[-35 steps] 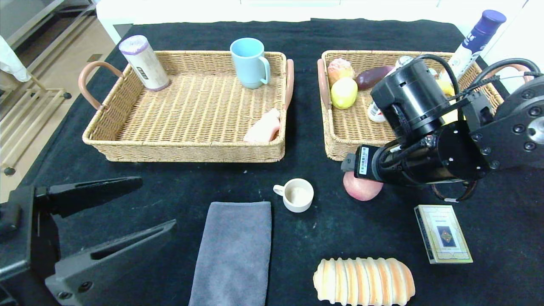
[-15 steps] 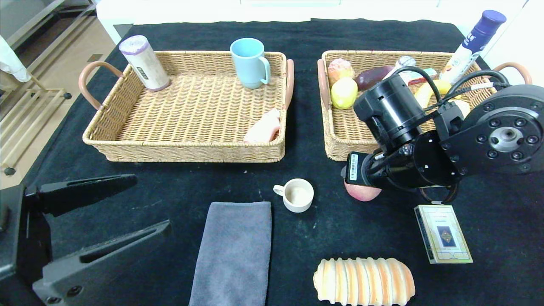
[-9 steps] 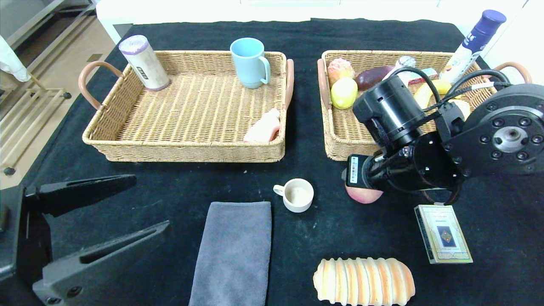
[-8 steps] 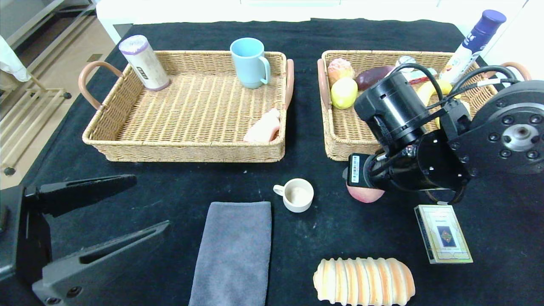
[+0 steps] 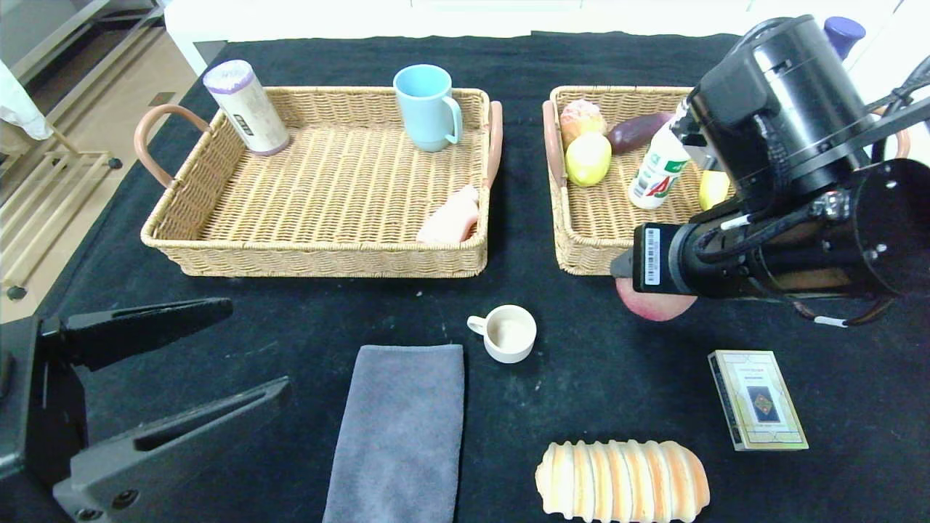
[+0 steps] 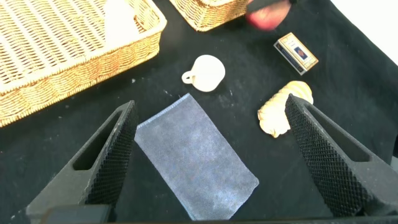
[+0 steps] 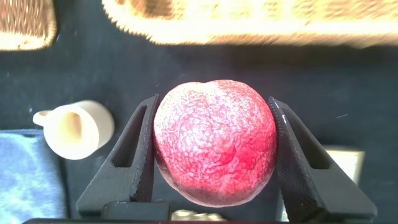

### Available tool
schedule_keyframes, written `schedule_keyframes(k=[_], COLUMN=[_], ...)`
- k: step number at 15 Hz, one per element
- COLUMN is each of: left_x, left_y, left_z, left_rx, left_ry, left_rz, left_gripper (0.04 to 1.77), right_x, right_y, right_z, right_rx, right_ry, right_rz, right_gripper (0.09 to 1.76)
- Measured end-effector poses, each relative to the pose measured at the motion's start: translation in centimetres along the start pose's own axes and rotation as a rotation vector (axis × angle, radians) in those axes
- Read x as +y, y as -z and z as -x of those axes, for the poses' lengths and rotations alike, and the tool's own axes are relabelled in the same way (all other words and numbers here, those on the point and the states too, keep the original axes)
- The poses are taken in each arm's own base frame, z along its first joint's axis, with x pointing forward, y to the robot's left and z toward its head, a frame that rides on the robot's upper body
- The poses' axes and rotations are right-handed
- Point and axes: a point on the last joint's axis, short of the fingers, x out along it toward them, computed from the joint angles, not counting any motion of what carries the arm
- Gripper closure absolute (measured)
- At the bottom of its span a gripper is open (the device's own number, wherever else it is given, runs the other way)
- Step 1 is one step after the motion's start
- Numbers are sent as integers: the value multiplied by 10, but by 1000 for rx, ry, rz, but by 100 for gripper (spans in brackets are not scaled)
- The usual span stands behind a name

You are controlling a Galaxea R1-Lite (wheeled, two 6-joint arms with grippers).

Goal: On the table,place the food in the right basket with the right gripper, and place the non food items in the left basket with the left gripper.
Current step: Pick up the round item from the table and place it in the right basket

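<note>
We have the red apple (image 7: 214,142) clamped between the right gripper (image 7: 214,149) jaws at centre right of the head view, just below the right basket (image 5: 581,250) rim; carried too low, it could clip the wicker and slip. The left gripper (image 6: 208,155), lower left, sits apart and idle

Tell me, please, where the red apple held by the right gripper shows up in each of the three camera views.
Head view: the red apple peeks out under the right gripper, just in front of the right basket.
Left wrist view: a blurred red shape beside the basket corner.
Right wrist view: the apple fills the centre, clamped between both fingers.
Shared landmark: the small white cup.
</note>
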Motion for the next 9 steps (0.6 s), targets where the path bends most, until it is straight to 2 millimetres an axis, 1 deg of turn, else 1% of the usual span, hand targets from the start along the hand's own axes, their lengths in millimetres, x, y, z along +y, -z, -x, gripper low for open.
schedule_keyframes(k=[4,9], left_x=[0,0], left_y=[-1,-2], left_z=[1,1], left_rx=[-4,-11], left_ry=[0,-2], left_rz=[-1,-3], left_gripper=[9,9], right_x=[-20,-45], right_y=[-16,-33], right_z=[14,15], right_rx=[-56,-105], right_ry=[20,83], right_rz=[-3,10], right_gripper=[71,71])
